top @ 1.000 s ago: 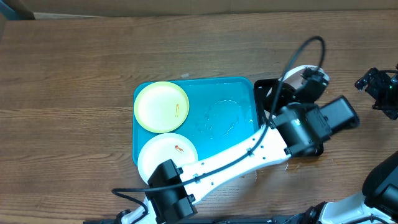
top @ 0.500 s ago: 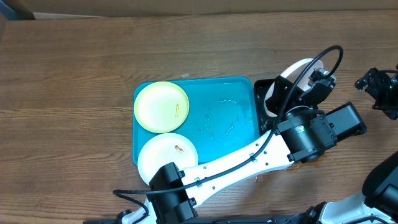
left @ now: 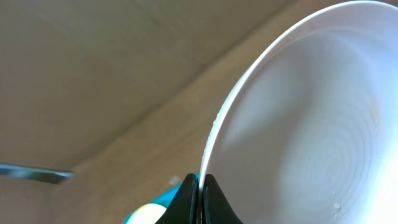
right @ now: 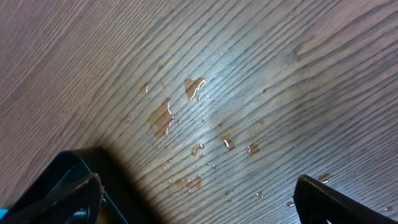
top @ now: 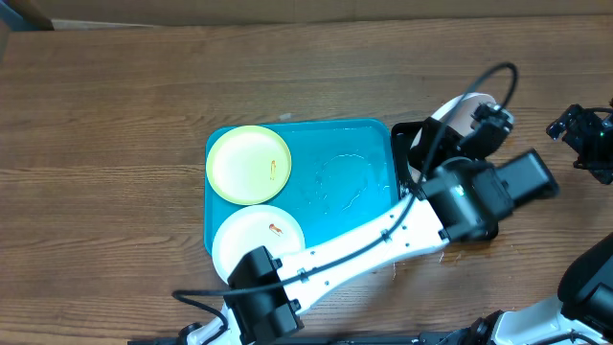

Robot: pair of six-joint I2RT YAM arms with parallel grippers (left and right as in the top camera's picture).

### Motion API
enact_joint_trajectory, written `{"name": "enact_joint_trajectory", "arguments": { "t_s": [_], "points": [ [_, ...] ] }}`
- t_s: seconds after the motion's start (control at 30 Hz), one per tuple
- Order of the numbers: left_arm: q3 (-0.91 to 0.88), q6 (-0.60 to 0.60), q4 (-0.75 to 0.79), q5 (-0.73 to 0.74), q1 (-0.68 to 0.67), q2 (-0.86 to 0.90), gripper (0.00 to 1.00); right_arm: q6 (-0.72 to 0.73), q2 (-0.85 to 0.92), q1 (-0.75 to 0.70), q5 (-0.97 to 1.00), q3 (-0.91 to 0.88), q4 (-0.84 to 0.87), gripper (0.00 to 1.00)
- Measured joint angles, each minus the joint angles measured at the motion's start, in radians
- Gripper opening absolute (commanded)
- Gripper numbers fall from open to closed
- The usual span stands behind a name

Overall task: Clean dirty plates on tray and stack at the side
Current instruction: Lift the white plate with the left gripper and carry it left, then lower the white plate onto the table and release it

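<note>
Left gripper (left: 200, 186): clamped on rim of white plate (left: 311, 124), tilted over black tray (top: 400, 134) (beside turquoise tray (top: 297, 123)). Right gripper (right: 198, 183): jaws apart above wet table (right: 249, 62). On turquoise tray: yellow-green plate (top: 249, 164), second white plate (top: 257, 237)

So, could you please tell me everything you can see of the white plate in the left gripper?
The white plate is round, smooth and glossy, with faint concentric rings and a few droplets. It stands tilted up on edge, its rim pinched by the shut left gripper, over the black tray beside the turquoise tray.
</note>
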Motion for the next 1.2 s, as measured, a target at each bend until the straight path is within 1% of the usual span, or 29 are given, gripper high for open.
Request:
{"name": "enact_joint_trajectory", "arguments": {
  "t_s": [0.1, 0.23, 0.27, 0.3, 0.43, 0.53, 0.63, 0.73, 0.83, 0.9, 0.93, 1.0, 1.2],
  "points": [
    [0.000, -0.008, -0.011, 0.142, 0.065, 0.000, 0.04, 0.000, 0.000, 0.000, 0.000, 0.000, 0.000, 1.00],
    [0.000, -0.014, -0.032, 0.369, 0.200, 0.000, 0.04, 0.000, 0.000, 0.000, 0.000, 0.000, -0.001, 1.00],
    [0.000, -0.016, -0.043, 0.442, 0.244, 0.000, 0.04, 0.000, 0.000, 0.000, 0.000, 0.000, 0.000, 1.00],
    [0.000, -0.022, -0.055, 0.553, 0.316, 0.000, 0.04, 0.000, 0.000, 0.000, 0.000, 0.000, 0.000, 1.00],
    [0.001, -0.027, -0.095, 0.827, 0.502, 0.000, 0.04, 0.000, 0.000, 0.000, 0.000, 0.000, 0.000, 1.00],
    [0.001, -0.058, -0.150, 0.969, 0.653, 0.000, 0.04, 0.000, 0.000, 0.000, 0.000, 0.000, 0.000, 1.00],
    [0.002, -0.099, -0.211, 1.037, 0.801, 0.000, 0.04, 0.000, 0.000, 0.000, 0.000, 0.000, 0.000, 1.00],
    [0.002, -0.132, -0.273, 1.076, 0.996, 0.000, 0.04, 0.000, 0.000, 0.000, 0.000, 0.000, 0.000, 1.00],
    [0.002, -0.161, -0.307, 1.074, 1.178, 0.000, 0.04, 0.000, 0.000, 0.000, 0.000, 0.000, 0.000, 1.00],
    [0.002, -0.177, -0.319, 1.068, 1.266, 0.000, 0.04, 0.000, 0.000, 0.000, 0.000, 0.000, -0.001, 1.00],
    [-0.001, -0.192, -0.326, 1.058, 1.349, 0.000, 0.04, 0.000, 0.000, 0.000, 0.000, 0.000, 0.000, 1.00],
    [-0.021, -0.206, -0.327, 1.040, 1.444, 0.000, 0.04, 0.000, 0.000, 0.000, 0.000, 0.000, 0.000, 1.00],
    [-0.158, -0.256, -0.278, 0.985, 1.568, 0.000, 0.04, 0.000, 0.000, 0.000, 0.000, 0.000, 0.000, 1.00]
  ]
}}
